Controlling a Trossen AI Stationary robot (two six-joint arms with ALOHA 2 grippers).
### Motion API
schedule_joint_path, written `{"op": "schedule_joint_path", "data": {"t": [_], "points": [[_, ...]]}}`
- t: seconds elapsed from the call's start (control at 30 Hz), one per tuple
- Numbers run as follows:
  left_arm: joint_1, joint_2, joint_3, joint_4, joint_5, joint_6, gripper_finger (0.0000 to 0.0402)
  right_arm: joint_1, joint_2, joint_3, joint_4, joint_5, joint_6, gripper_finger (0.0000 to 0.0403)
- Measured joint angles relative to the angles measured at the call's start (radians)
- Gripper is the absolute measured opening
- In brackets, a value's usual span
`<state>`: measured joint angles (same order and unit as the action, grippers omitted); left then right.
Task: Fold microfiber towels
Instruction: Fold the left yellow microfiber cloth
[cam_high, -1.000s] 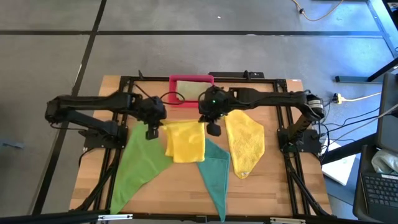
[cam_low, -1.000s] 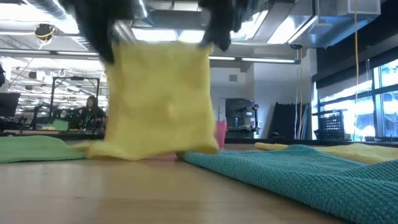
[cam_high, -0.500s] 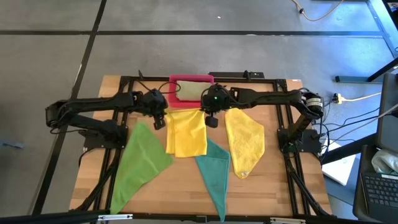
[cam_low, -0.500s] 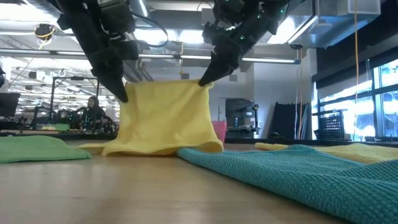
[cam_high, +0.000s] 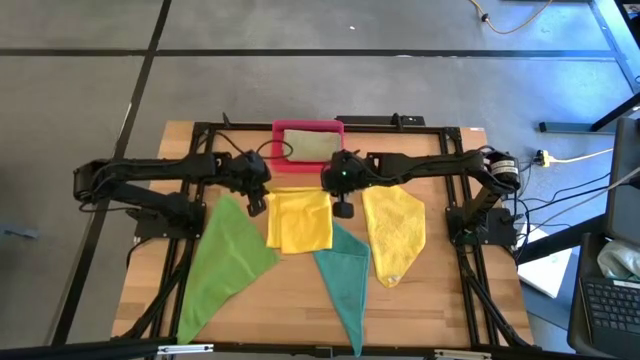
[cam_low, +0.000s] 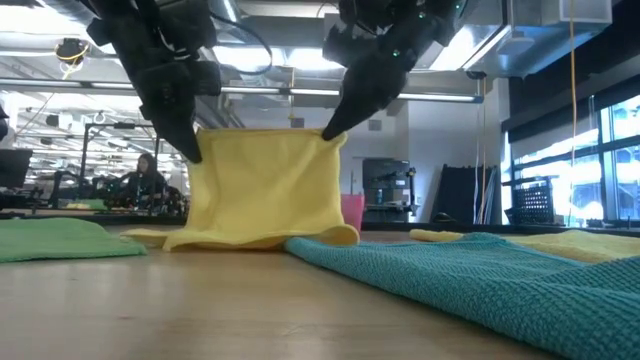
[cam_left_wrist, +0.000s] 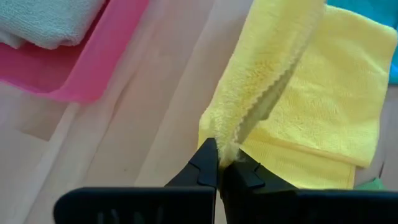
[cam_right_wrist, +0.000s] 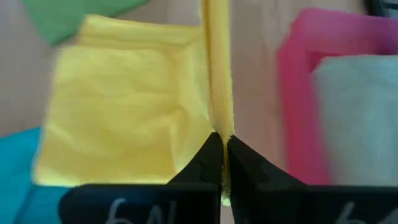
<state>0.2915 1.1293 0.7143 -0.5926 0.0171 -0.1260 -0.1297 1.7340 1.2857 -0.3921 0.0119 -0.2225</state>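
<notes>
A yellow towel (cam_high: 300, 222) hangs as a sheet between my two grippers, and its lower part (cam_low: 250, 238) lies on the table. My left gripper (cam_high: 256, 206) is shut on one top corner and my right gripper (cam_high: 343, 208) on the other. A bright green towel (cam_high: 228, 258) lies flat to the left, a teal towel (cam_high: 345, 278) toward the near edge, and a second yellow towel (cam_high: 394, 232) to the right. A pale olive towel (cam_high: 312, 146) lies folded in the pink tray (cam_high: 278, 128). My left gripper pinches the yellow towel's top corner (cam_left_wrist: 226, 144) between its two fingers, slanting down from the left. The towel hangs below it, with the lower part on the table. My right gripper pinches the other top corner (cam_right_wrist: 219, 124) between its two fingers, slanting down from the right. The top edge (cam_low: 265, 131) runs nearly straight between the two holds.
The pink tray stands at the far edge, just beyond the held towel. A black frame (cam_high: 200, 128) runs round the table. The teal towel fills the near right in the low view (cam_low: 480, 275). Bare wood (cam_high: 290, 310) shows at the near edge.
Both grippers have sunk and gone a little toward the far edge, still shut on the yellow towel's top corners. The towel's top edge now stands lower, and its lower part has stayed on the table.
</notes>
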Motion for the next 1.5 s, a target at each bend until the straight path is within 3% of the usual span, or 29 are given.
{"op": "schedule_joint_path", "data": {"t": [0.1, 0.23, 0.3, 0.6, 0.9, 1.07, 1.33, 1.5], "points": [[-0.029, 0.000, 0.000, 0.000, 0.004, -0.006, 0.0000, 0.002, 0.000, 0.000, -0.005, 0.020, 0.011, 0.0012], [-0.087, 0.000, 0.000, -0.004, 0.027, -0.054, 0.0000, 0.006, 0.000, 0.000, -0.019, -0.208, 0.066, 0.0012], [-0.124, 0.000, 0.000, -0.004, 0.032, -0.095, 0.0000, 0.022, 0.007, 0.000, -0.023, -0.268, 0.087, 0.0012], [-0.322, 0.004, 0.000, 0.004, 0.066, -0.254, 0.0000, 0.113, 0.019, 0.002, -0.037, -0.318, 0.113, 0.0012], [-0.455, 0.112, 0.001, 0.102, 0.074, -0.285, 0.0004, 0.176, 0.130, 0.000, -0.049, -0.320, 0.138, 0.0031], [-0.513, 0.189, 0.001, 0.155, 0.125, -0.294, 0.0038, 0.184, 0.145, 0.000, -0.041, -0.329, 0.207, 0.0067], [-0.554, 0.235, 0.000, 0.074, 0.106, -0.316, 0.0111, 0.184, 0.145, 0.000, -0.044, -0.355, 0.220, 0.0127], [-0.554, 0.226, 0.000, 0.073, 0.121, -0.337, 0.0121, 0.185, 0.145, 0.000, -0.057, -0.396, 0.222, 0.0140]]}}
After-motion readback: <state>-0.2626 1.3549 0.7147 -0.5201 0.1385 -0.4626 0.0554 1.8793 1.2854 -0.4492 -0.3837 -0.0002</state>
